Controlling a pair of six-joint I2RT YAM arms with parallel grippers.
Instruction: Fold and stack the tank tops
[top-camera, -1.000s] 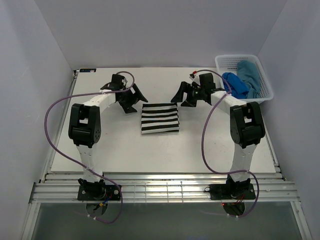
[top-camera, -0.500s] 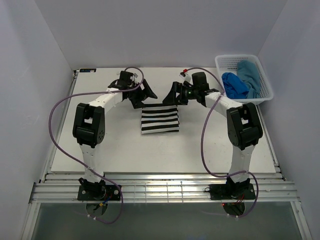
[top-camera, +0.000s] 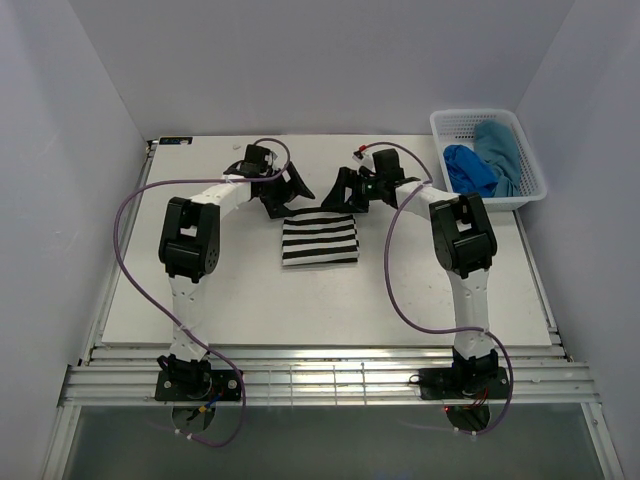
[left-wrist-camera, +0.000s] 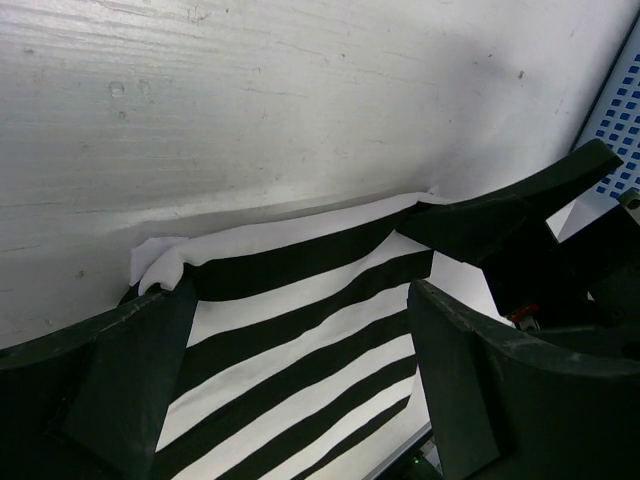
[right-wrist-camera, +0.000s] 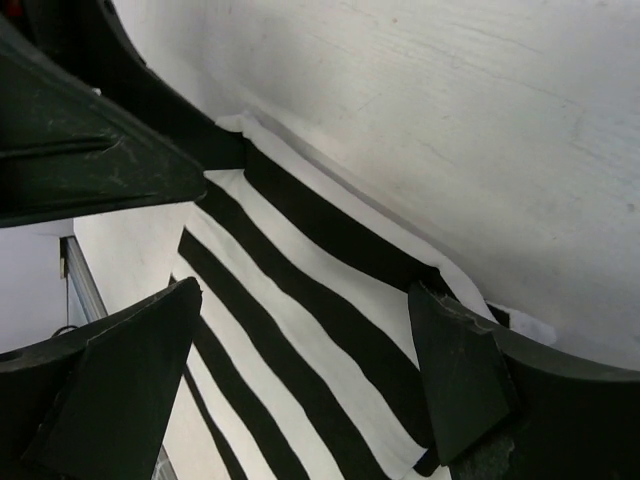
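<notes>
Striped tank top (top-camera: 320, 240): folded into a compact rectangle and lying flat near the middle of the table (top-camera: 200, 290), stripes running left to right.
Its edges: the near, left and right sides look straight from above. In the left wrist view a small white lip of cloth curls up at one far corner.
Left gripper (top-camera: 296, 189): at the far-left corner of the striped top, fingers (left-wrist-camera: 130, 370) spread wide, with the corner showing in the gap between them. It grips nothing.
Right gripper (top-camera: 337, 190): at the far-right corner, fingers (right-wrist-camera: 460, 370) also spread wide over the far edge, holding nothing.
Gap between grippers: narrow. The two heads face each other just beyond the far edge, and each wrist camera catches a black finger of the other.
Contact with cloth: it cannot be told whether any fingertip touches the fabric.
Royal blue top (top-camera: 468, 170): bunched in the white mesh basket (top-camera: 450, 122) at the far-right corner of the table.
Teal-blue top (top-camera: 500, 150): crumpled in the same basket, to the right of the blue one and touching it.
Open room: bare tabletop lies to the left, to the right and on the near side of the striped top. A narrower strip runs beyond the grippers to the back wall (top-camera: 320, 60).
Basket spacing: well apart from the striped top and near the right arm's forearm.
</notes>
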